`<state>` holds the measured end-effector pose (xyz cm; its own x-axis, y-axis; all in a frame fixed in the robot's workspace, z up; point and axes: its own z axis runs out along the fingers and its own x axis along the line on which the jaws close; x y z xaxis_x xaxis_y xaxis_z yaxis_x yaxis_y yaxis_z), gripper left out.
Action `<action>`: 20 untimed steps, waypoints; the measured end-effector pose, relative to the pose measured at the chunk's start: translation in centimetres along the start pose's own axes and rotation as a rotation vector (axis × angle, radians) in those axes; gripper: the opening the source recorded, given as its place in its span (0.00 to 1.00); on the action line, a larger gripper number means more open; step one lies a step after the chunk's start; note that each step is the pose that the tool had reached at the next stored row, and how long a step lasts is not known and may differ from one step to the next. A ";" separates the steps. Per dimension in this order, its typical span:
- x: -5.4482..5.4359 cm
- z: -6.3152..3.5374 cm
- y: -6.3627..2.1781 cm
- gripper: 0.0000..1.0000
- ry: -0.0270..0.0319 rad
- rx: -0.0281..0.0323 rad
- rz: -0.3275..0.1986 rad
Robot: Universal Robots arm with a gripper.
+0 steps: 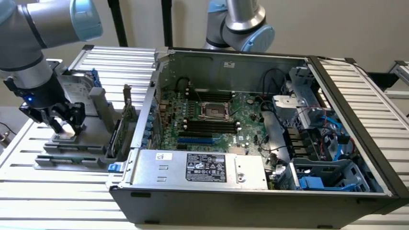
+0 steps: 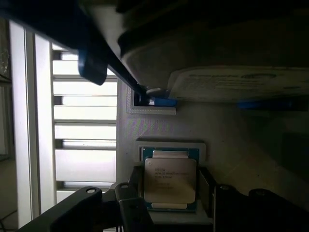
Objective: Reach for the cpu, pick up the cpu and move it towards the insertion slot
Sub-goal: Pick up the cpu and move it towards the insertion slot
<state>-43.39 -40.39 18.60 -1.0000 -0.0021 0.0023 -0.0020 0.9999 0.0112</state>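
Note:
The cpu (image 2: 170, 180), a small square chip with a silvery top and green rim, lies in a pale recess of the grey fixture (image 1: 76, 143) at the exterior view's left. My gripper (image 1: 64, 125) is down on that fixture. In the wrist view the gripper (image 2: 170, 187) has its dark fingers (image 2: 208, 191) pressed against two opposite sides of the chip, shut on it. The insertion slot (image 1: 214, 110), a square socket with a shiny frame and dark centre, sits on the motherboard inside the open computer case (image 1: 357, 96), well off to the exterior view's right of the gripper.
An upright silver hard drive (image 1: 80, 86) with blue rails stands just behind the gripper on the fixture. A green card (image 1: 121, 124) stands on edge beside the case wall. Black memory slots (image 1: 208, 127) and a blue card slot (image 1: 195, 141) lie near the socket. A second arm (image 1: 240, 24) hangs behind the case.

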 end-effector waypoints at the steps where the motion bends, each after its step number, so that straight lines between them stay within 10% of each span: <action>1: 0.0 -0.01 0.00 0.56 0.0001 0.0001 0.000; 11: 0.0 -0.35 0.01 0.55 0.0001 0.0002 0.000; 20: -0.1 -3.18 0.04 0.55 0.0014 0.0002 0.000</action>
<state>-43.32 -40.39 21.78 -1.0000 -0.0020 0.0037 -0.0020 0.9999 0.0110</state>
